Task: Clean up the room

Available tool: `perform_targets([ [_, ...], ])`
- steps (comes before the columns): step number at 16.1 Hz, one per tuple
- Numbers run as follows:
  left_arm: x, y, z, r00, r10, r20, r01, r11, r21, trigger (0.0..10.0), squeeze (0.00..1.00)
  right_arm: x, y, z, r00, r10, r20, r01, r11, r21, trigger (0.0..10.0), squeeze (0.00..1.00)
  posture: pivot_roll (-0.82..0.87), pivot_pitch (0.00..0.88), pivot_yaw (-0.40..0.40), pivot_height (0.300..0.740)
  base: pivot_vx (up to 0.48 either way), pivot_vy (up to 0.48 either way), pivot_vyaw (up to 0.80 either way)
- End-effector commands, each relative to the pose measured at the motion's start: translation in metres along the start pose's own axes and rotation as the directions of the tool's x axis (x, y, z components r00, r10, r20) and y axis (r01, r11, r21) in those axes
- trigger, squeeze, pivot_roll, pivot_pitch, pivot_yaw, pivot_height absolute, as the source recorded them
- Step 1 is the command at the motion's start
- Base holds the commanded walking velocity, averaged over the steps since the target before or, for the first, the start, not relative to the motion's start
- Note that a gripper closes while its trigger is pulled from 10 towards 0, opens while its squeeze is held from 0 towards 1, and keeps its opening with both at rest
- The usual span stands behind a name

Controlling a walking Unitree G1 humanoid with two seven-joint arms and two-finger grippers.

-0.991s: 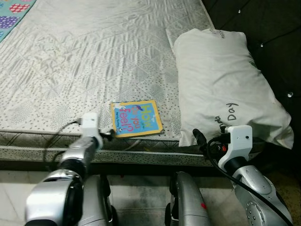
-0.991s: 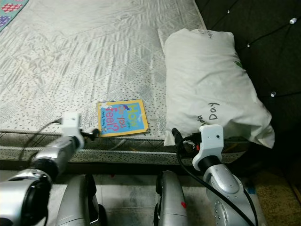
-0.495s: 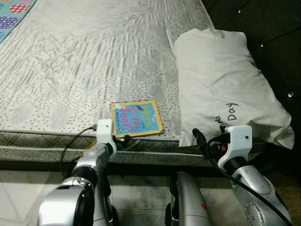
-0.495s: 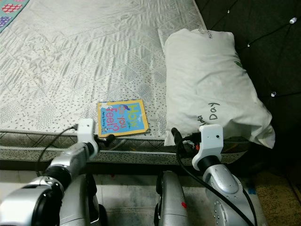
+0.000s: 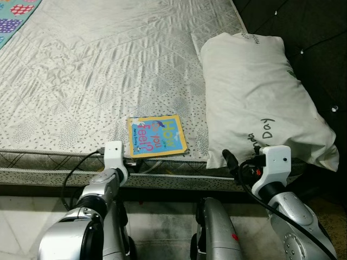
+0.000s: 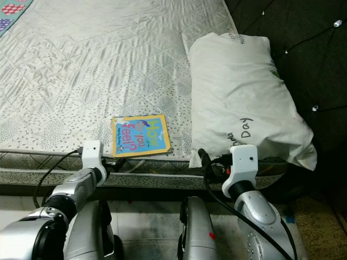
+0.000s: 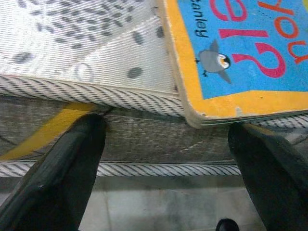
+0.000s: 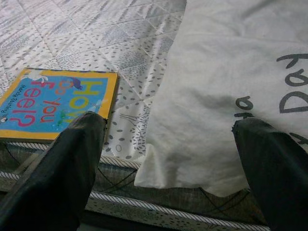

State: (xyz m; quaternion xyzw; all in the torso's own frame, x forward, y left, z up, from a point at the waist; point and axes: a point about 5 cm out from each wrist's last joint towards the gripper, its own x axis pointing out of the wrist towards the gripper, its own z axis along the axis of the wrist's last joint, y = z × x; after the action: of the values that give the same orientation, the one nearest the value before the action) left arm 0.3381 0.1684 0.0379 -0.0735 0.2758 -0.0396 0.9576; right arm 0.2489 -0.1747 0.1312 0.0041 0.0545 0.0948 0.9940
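Left gripper spread wide at mattress edge, six o'clock of book, likely lining up grab. Right gripper spread, idle by pillow.

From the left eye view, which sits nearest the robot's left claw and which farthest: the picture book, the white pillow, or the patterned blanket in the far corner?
Measured from the left gripper:
1. Picture book, just ahead at the mattress edge.
2. White pillow, across on the robot's right.
3. Patterned blanket, far corner on the left.
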Motion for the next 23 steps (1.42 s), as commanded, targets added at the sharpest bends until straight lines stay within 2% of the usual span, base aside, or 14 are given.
perform_targets([
  [1,-0.001,0.006,0.002,0.999,0.033,0.001,-0.033,0.999,-0.006,10.0,0.0,-0.004,-0.005,-0.002,1.0,-0.014,-0.012,0.014,1.0,-0.002,10.0,0.0,-0.18,0.159,-0.04,0.57,0.0,0.0,0.0],
  [11,0.0,0.011,0.017,0.998,0.053,0.027,-0.053,0.999,0.011,10.0,0.0,-0.015,-0.006,-0.003,0.999,-0.005,-0.035,0.005,1.0,-0.01,10.0,0.0,-0.19,0.196,-0.061,0.57,0.0,0.0,0.0],
  [15,-0.001,0.013,0.022,0.998,0.062,0.032,-0.062,0.998,0.023,10.0,0.0,-0.026,-0.007,-0.003,0.999,-0.007,-0.053,0.007,1.0,-0.016,10.0,0.0,-0.2,0.222,-0.067,0.57,0.0,0.0,0.0],
  [19,0.0,0.013,0.031,0.996,0.069,0.049,-0.07,0.997,0.026,10.0,0.0,-0.033,-0.008,-0.003,0.997,-0.01,-0.077,0.008,1.0,-0.019,10.0,0.0,-0.21,0.245,-0.073,0.57,0.0,0.0,0.0],
  [23,-0.002,0.022,0.05,0.989,0.113,0.096,-0.116,0.993,0.025,10.0,0.0,-0.037,-0.007,-0.004,0.996,-0.013,-0.092,0.011,1.0,-0.017,10.0,0.0,-0.21,0.257,-0.073,0.57,0.0,0.0,0.0],
])
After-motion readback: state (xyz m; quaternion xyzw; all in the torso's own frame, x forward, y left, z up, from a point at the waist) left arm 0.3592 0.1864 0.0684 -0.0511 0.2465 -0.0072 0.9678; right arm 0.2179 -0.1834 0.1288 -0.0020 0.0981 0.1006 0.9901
